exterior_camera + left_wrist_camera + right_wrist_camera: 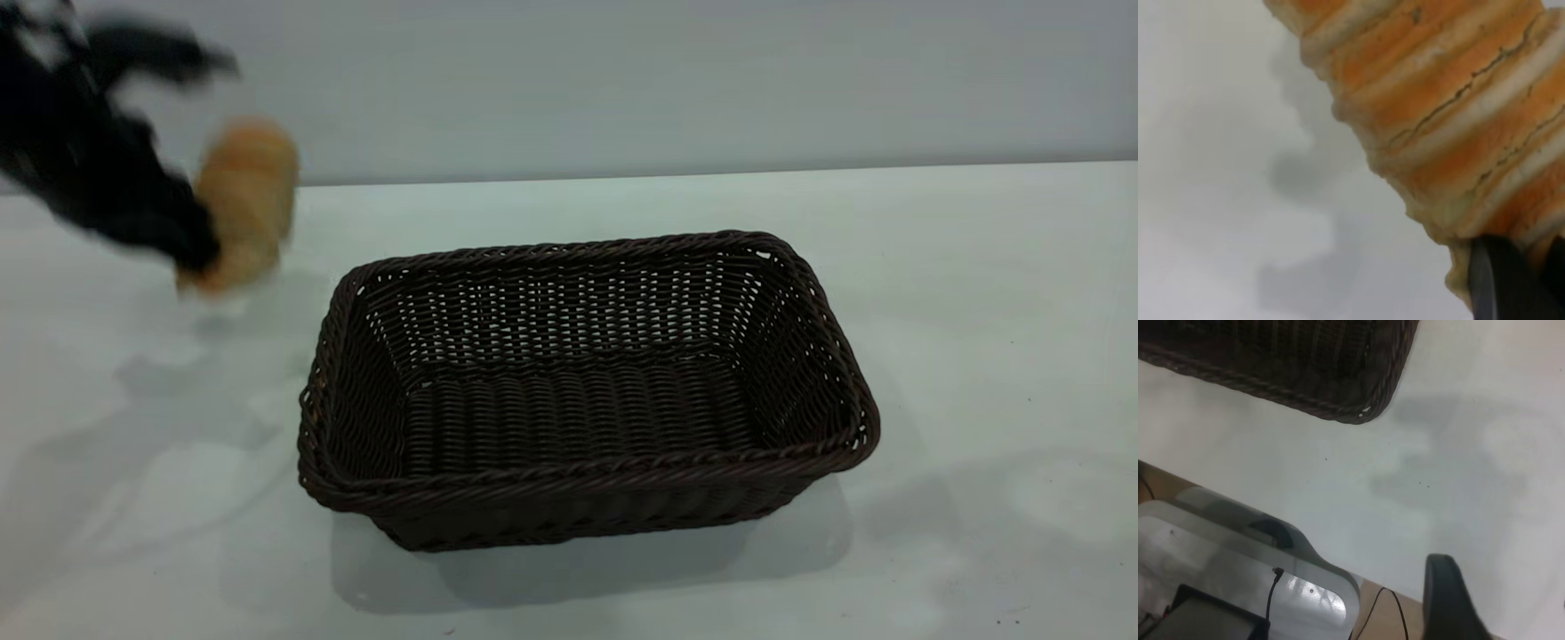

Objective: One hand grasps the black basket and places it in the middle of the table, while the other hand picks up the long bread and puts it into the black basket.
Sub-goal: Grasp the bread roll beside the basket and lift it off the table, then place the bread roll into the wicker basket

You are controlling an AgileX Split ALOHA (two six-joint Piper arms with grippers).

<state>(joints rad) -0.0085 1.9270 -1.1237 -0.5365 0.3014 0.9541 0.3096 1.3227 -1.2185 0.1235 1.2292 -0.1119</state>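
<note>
Off to the right of the left gripper (191,244), clamped on the long bread (244,200) hanging roughly upright clear of the table (978,267): the black basket (587,498), empty, mid-table.

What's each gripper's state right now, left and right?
Left gripper: closed on the long bread, raised left of the black basket.
Right gripper: off the basket; part open.

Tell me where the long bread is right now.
In the exterior view, the long bread is held by the left end effector above the table, left of the black basket.
</note>
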